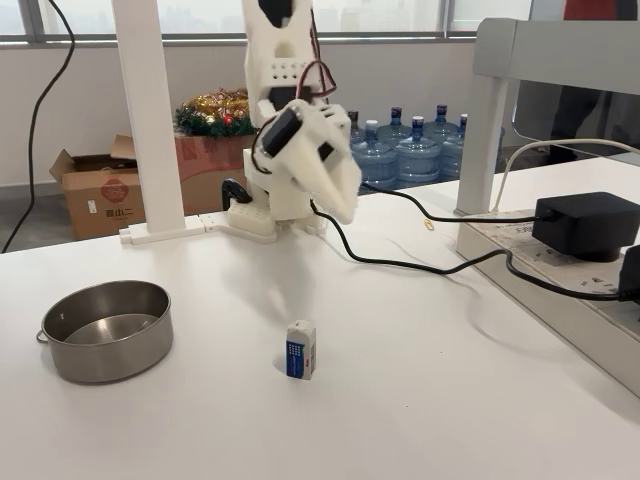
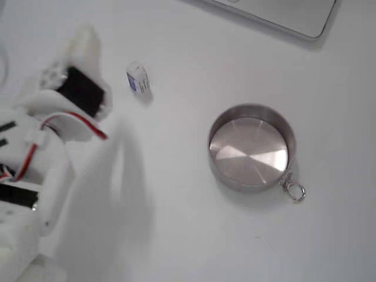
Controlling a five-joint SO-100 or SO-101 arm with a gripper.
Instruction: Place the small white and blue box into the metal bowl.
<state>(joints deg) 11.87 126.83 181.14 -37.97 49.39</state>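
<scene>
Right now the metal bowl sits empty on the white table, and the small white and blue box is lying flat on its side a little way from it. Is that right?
Not quite. The small white and blue box stands upright on its end, not flat on its side; the fixed view from the table's front shows this. The rest holds: the metal bowl is empty and the box stands apart from it on the white table.

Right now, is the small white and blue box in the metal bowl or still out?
Out. The small white and blue box stands upright on the white table, apart from the empty round steel bowl.
</scene>
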